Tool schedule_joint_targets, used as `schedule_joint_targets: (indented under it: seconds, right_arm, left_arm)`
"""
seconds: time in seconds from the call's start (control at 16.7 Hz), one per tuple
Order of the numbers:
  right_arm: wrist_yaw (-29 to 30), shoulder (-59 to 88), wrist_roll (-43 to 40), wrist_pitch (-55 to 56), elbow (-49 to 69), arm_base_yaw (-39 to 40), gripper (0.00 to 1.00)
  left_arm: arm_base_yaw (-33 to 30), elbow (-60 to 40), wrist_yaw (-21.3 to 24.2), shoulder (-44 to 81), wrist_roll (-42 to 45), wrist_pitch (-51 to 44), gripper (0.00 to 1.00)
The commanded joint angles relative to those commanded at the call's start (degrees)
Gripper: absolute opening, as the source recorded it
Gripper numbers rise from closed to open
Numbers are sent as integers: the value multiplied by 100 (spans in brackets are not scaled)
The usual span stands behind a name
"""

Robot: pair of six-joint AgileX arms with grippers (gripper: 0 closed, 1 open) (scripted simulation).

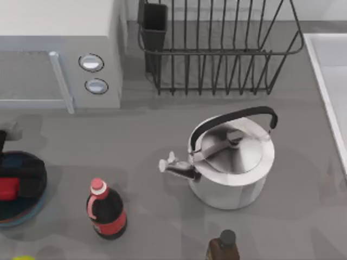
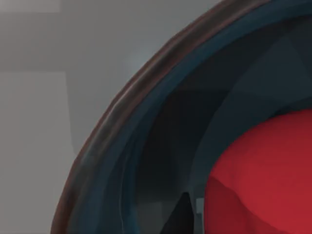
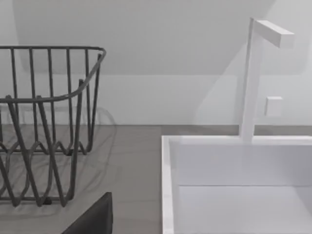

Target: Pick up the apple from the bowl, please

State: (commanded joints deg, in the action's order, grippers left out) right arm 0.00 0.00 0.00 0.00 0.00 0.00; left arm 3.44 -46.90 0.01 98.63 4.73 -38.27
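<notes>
The blue bowl [image 1: 23, 219] with its reddish-brown rim sits at the table's left edge. The red apple [image 1: 7, 189] lies inside it. My left gripper [image 1: 24, 174] is down in the bowl, a dark mass right over and around the apple. The left wrist view is very close: the bowl's rim [image 2: 122, 107] curves across it and the apple [image 2: 263, 175] bulges in from one side, resting on the bowl's inner wall. A dark part of my right gripper [image 3: 92, 219] shows low in the right wrist view, near the sink.
A cola bottle [image 1: 107, 211] stands just right of the bowl. The steel kettle [image 1: 230, 160] is mid-table, and a dark bottle [image 1: 223, 246] is at the front. Microwave [image 1: 54, 49] back left, wire dish rack [image 1: 217, 49] behind, white sink [image 1: 331, 81] right.
</notes>
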Motion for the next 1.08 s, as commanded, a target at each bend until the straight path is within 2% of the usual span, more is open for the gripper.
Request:
schedule_joint_targets:
  seconds: [0.06, 0.84, 1.08]
  right_arm:
    - [0, 0, 0, 0, 0, 0, 100]
    - [0, 0, 0, 0, 0, 0, 100]
    - [0, 0, 0, 0, 0, 0, 100]
  left_arm:
    - [0, 0, 0, 0, 0, 0, 100]
    - [0, 0, 0, 0, 0, 0, 2]
    - [0, 0, 0, 0, 0, 0, 0]
